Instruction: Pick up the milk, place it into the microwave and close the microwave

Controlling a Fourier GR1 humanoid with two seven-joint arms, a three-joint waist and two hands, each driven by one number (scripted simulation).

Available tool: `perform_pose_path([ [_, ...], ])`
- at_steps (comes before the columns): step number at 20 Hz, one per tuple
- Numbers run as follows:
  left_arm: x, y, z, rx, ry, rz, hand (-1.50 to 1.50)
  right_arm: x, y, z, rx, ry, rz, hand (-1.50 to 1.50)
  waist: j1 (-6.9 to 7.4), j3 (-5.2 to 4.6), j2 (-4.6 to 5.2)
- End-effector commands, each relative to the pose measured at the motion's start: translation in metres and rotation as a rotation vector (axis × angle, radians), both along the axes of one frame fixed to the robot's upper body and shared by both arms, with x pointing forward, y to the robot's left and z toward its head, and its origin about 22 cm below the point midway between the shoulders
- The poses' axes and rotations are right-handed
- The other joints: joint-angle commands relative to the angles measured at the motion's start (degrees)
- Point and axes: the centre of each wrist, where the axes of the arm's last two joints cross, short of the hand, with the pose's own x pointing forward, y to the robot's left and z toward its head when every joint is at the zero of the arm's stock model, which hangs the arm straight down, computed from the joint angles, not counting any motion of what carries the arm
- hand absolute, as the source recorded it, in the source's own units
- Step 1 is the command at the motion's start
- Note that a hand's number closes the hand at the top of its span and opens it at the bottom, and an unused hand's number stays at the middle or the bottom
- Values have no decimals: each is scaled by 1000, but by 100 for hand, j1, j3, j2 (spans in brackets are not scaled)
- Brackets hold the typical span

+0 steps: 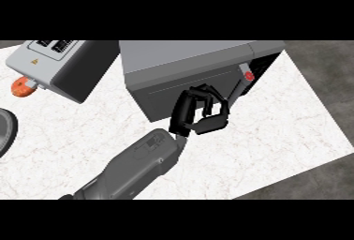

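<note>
The grey microwave (187, 58) stands at the back middle of the white counter. Its dark front (162, 96) faces me, and the door looks flush with the body. A dark control strip runs down the front's right side. My left hand (185, 111) is just in front of the door's lower right part, with its fingers (207, 93) curled. I see the microwave's dark front through the gap between fingers and thumb, and nothing in the hand. The milk, a grey-looking carton with a red cap, shows at the microwave's front right, just right of the hand. My right hand is out of the picture.
A second grey box-shaped appliance (59, 65) stands at the back left, with a small orange object (24, 86) beside it. A dark round rim (4, 131) pokes in at the left edge. The counter's (276, 140) right and front edges drop to a dark floor.
</note>
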Motion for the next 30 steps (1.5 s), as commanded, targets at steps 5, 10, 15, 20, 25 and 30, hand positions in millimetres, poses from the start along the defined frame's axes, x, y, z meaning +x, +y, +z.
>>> perform_pose_path([
  [5, 25, -1, 22, -39, -52, 39, 150, 8, -10, 17, -12, -16, -23, -150, -74, -4, 81],
  [10, 25, -2, 22, -50, -46, 41, 150, 12, -17, 29, -26, -37, -32, -150, -76, 3, 55],
  [15, 26, -2, 19, -43, -67, 40, 150, 14, -28, 39, -46, -46, -62, -150, -86, 18, 98],
  [20, 27, -2, 19, -49, -76, 41, 150, 17, -34, 45, -75, -33, -69, -150, -45, 24, 124],
  [25, 28, 0, 16, -63, -69, 63, 150, 16, -45, 61, -138, -53, -95, -150, -61, 24, 116],
  [30, 27, -4, 19, -65, -91, 54, 150, 18, -53, 66, -132, -62, -100, -150, -59, 37, 117],
])
